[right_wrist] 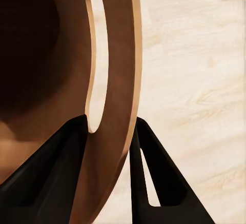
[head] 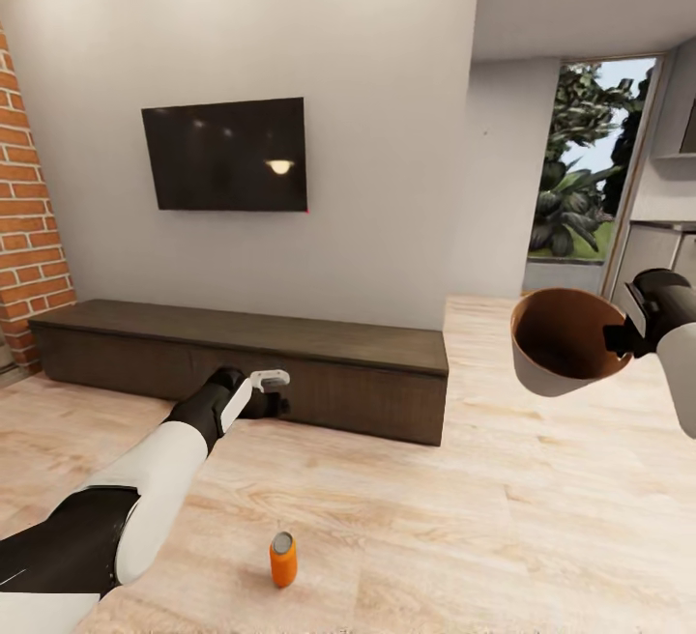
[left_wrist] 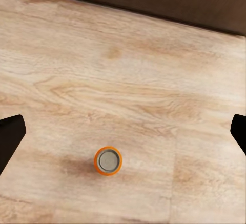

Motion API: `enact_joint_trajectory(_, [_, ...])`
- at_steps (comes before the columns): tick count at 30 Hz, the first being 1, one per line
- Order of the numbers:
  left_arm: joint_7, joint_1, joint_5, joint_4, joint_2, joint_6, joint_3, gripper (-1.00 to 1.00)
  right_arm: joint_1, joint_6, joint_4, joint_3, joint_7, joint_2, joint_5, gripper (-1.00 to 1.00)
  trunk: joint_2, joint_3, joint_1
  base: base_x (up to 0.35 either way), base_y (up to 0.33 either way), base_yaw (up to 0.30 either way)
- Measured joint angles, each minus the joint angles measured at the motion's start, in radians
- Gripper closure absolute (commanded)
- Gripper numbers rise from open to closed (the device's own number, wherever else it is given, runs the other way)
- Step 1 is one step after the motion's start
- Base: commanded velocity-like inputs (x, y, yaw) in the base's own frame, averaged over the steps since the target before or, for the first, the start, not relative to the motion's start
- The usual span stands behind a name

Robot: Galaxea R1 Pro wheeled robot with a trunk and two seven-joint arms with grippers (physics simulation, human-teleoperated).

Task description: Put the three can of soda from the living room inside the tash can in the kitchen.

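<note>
One orange can of soda point(head: 282, 559) with a silver top stands upright on the wood floor, near the bottom of the head view. In the left wrist view the same can point(left_wrist: 107, 161) is seen from straight above. My left gripper point(head: 274, 392) hangs open well above the floor, its dark fingertips point(left_wrist: 10, 137) spread wide on either side of the can. My right gripper point(head: 619, 336) is shut on the rim of the tash can point(head: 563, 341), a pale bucket with a coppery inside, held up in the air and tilted. The rim point(right_wrist: 115, 80) sits between the black fingers point(right_wrist: 159, 178).
A long low dark-brown bench point(head: 242, 363) runs along the wall under a wall-mounted TV point(head: 226, 154). A red brick column point(head: 27, 218) stands at the left. At the right a doorway point(head: 585, 170) opens toward greenery, with grey cabinets point(head: 667, 247) beside it.
</note>
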Motion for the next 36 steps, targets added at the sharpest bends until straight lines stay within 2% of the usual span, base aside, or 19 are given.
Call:
enact_joint_trajectory(10, [0.001,0.000,-0.002,0.000,-0.001,-0.001,0.000,-1.00,-0.032,0.000,0.003,0.014,-0.001,-0.001,-0.002,1.00,-0.002,-0.039,0.005,0.000,0.000,0.000])
enact_joint_trajectory(36, [0.001,0.001,-0.003,0.000,-0.001,-0.002,-0.001,-1.00,-0.030,0.000,0.024,0.019,0.000,0.002,-0.006,1.00,-0.008,-0.139,0.016,0.000,0.000,0.000])
